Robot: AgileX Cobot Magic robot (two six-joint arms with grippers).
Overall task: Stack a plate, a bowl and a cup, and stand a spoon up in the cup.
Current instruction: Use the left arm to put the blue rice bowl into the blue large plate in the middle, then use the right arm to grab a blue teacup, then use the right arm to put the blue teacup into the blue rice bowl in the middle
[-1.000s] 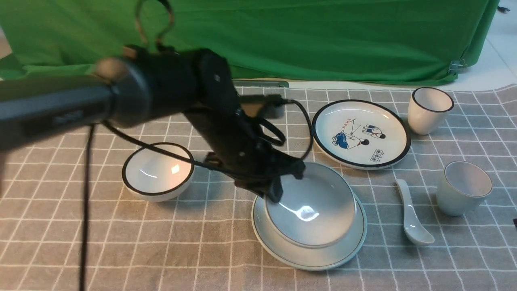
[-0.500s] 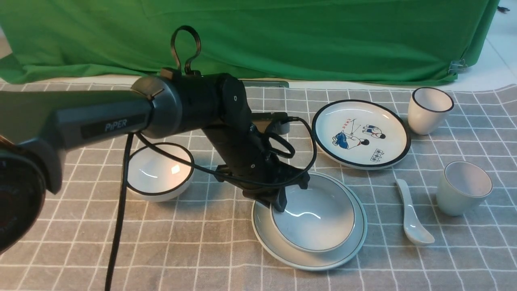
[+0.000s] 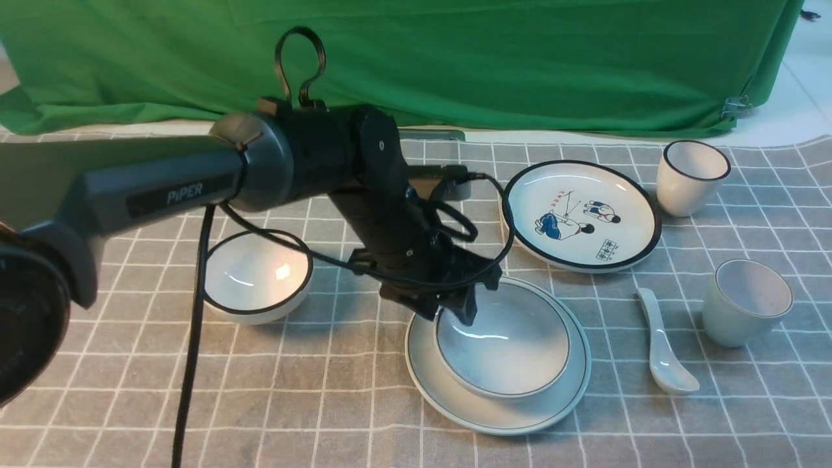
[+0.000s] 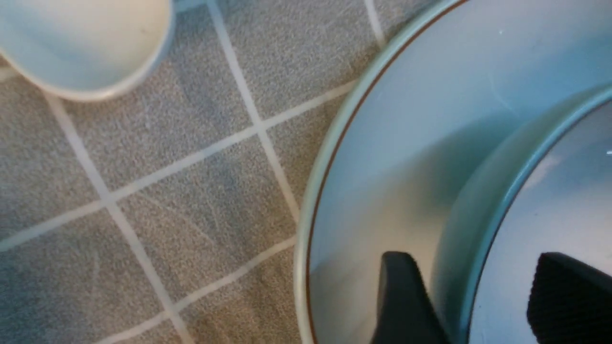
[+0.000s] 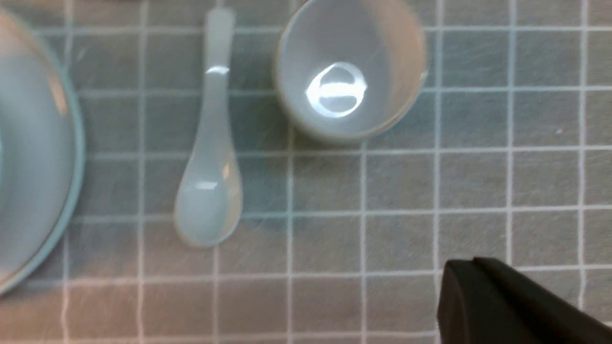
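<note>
1 bowl (image 3: 504, 344), resting on plate (image 3: 494, 413), rim between wide-spread left gripper (image 4: 473, 267) jaws.

Checked tablecloth (image 3: 312, 403) carries the plate (image 3: 500, 416), spoon (image 3: 662, 344), cup (image 3: 744, 305).

We record as not fully seen:
- plate (image 4: 382, 119), cut by the left wrist view's edges
- bowl (image 3: 504, 344), far left rim hidden behind the left gripper (image 3: 448, 309)
- black-rimmed bowl (image 3: 253, 276), left rim behind a hanging cable (image 3: 185, 390)
- cartoon plate (image 3: 582, 214), print too small for us to read
- right gripper (image 5: 502, 306), only a dark corner inside the frame
</note>
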